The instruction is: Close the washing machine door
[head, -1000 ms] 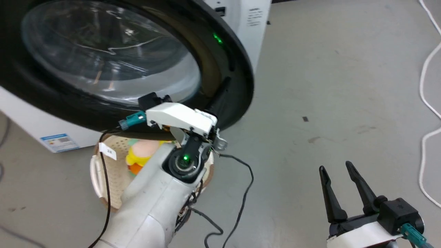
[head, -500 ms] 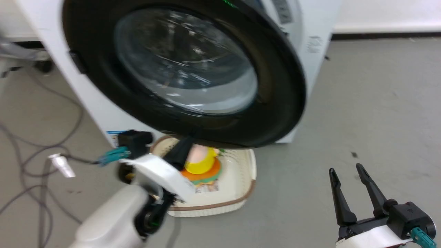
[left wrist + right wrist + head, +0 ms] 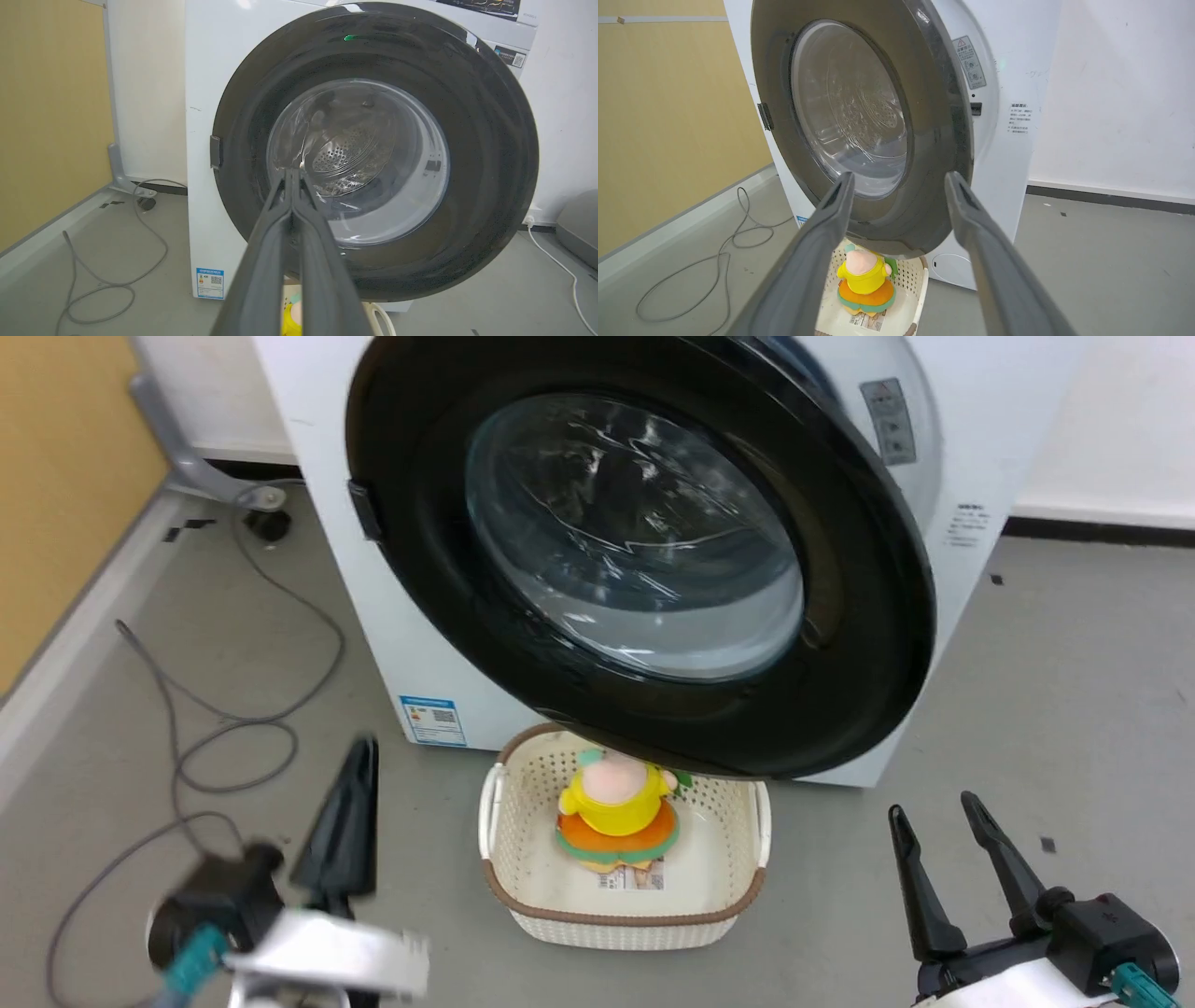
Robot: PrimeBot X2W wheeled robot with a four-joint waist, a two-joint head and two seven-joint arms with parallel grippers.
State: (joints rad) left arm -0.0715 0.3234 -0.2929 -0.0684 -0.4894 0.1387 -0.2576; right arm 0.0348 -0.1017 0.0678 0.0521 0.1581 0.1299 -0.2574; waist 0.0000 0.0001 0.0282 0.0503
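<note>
Foreground: left end effector (image 3: 359, 756), fingers together, and right end effector (image 3: 932, 807), fingers apart, touching nothing. Beyond, the washing machine door (image 3: 653, 551) hangs ajar, right edge off the washing machine (image 3: 401, 644); next, a firm push there should latch it.

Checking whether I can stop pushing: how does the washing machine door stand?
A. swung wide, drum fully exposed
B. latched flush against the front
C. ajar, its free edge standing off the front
C: in the right wrist view the door has its free edge standing clear of the washing machine, with a gap between.
</note>
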